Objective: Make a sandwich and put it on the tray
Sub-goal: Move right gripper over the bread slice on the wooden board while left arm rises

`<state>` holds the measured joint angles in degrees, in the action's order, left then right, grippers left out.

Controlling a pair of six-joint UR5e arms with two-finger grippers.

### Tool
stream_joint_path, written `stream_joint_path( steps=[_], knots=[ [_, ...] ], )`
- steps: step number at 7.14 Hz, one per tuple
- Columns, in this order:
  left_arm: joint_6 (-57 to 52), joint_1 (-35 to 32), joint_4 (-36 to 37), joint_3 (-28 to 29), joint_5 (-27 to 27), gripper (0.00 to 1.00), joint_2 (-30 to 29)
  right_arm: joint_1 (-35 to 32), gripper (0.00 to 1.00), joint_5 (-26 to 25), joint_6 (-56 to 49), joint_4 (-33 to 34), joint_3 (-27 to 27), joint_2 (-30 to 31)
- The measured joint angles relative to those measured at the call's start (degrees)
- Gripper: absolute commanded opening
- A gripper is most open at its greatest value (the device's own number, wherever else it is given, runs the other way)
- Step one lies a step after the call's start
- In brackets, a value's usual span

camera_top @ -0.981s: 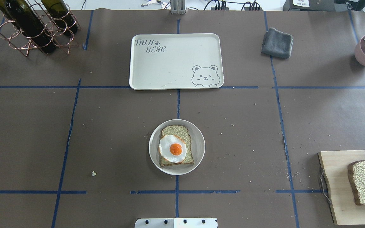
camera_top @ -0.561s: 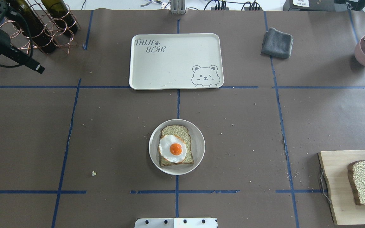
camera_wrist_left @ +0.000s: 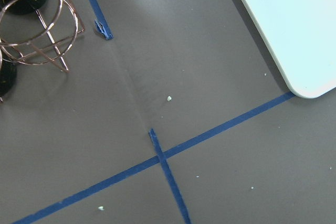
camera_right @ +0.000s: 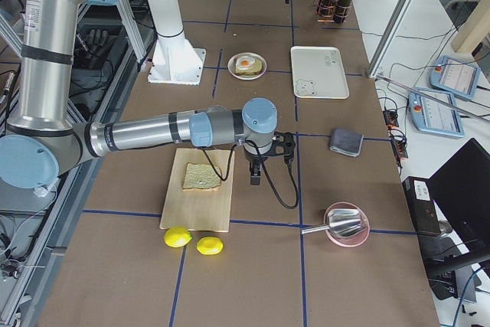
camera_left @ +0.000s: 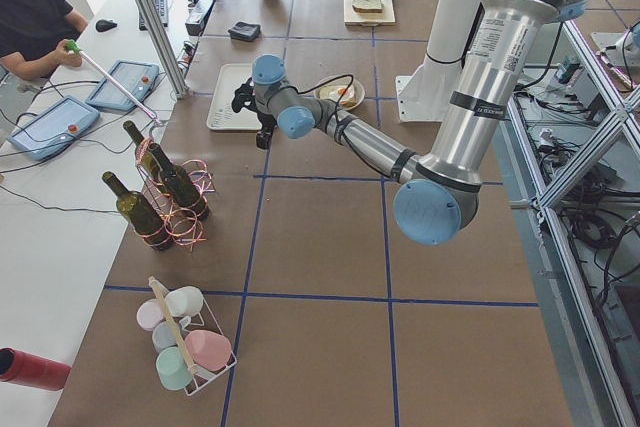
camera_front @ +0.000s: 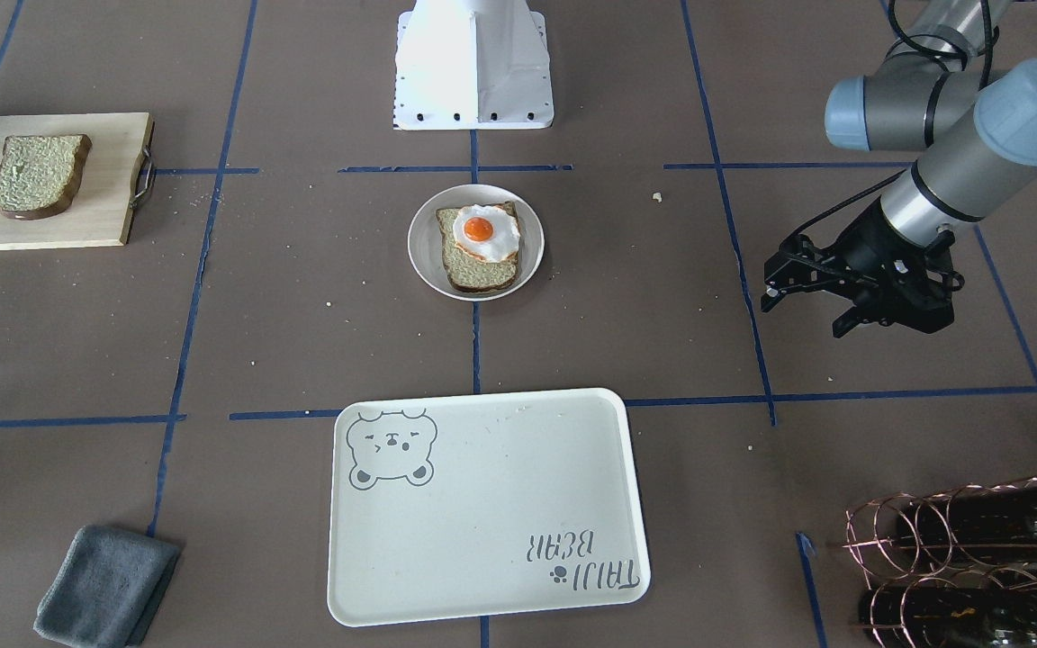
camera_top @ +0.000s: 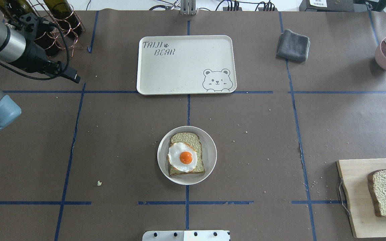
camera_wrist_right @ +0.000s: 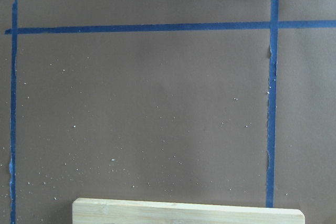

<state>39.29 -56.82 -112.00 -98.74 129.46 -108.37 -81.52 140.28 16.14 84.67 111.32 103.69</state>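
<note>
Seeing left arm (camera_front: 942, 180) stretched out low from the robot's left side, forearm sloping down toward the table (camera_front: 302, 315). Left gripper (camera_front: 804, 313) aimed toward the table's middle, fingers apart, nothing between them, hovering above the brown cover and touching nothing. Nearer the copper wine-bottle rack (camera_front: 960, 558) than anything else, well apart from the plate (camera_front: 419, 247) and the tray (camera_front: 482, 504). Right arm (camera_right: 138, 134) clearest in the right side view: forearm about horizontal over the table, wrist turned straight down, right gripper (camera_right: 256, 178) hanging just beside the wooden cutting board (camera_front: 77, 216). Its fingers are apart, but no fingers in its wrist view. Sandwich not assembled: bottom bread slice (camera_front: 473, 270) flat on the round white plate at the table's centre, fried egg (camera_front: 485, 232) on top of it, shifted toward the end nearer the robot. Second bread slice (camera_front: 37, 171) lying on the cutting board at the robot's right. Tray past the plate on the side away from the robot, apart from the plate.
</note>
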Motion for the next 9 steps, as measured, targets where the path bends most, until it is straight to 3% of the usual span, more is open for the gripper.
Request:
stream_joint_path(
  steps=[2, 6, 9],
  knots=[
    [2.5, 0.9, -0.4, -1.0, -0.3, 1.0, 0.0, 5.0, 0.99, -1.2, 12.4, -18.1, 0.1, 8.1],
    [8.5, 3.1, -1.1, -2.1, -2.1, 1.0, -0.6, 17.7, 0.98, -7.7, 26.0, -36.9, -1.2, 17.2],
    [12.8, 5.6, -2.5, -2.7, -3.7, 1.0, -1.0, 27.9, 0.98, -13.2, 36.6, -57.1, -12.1, 18.7]
  ],
)
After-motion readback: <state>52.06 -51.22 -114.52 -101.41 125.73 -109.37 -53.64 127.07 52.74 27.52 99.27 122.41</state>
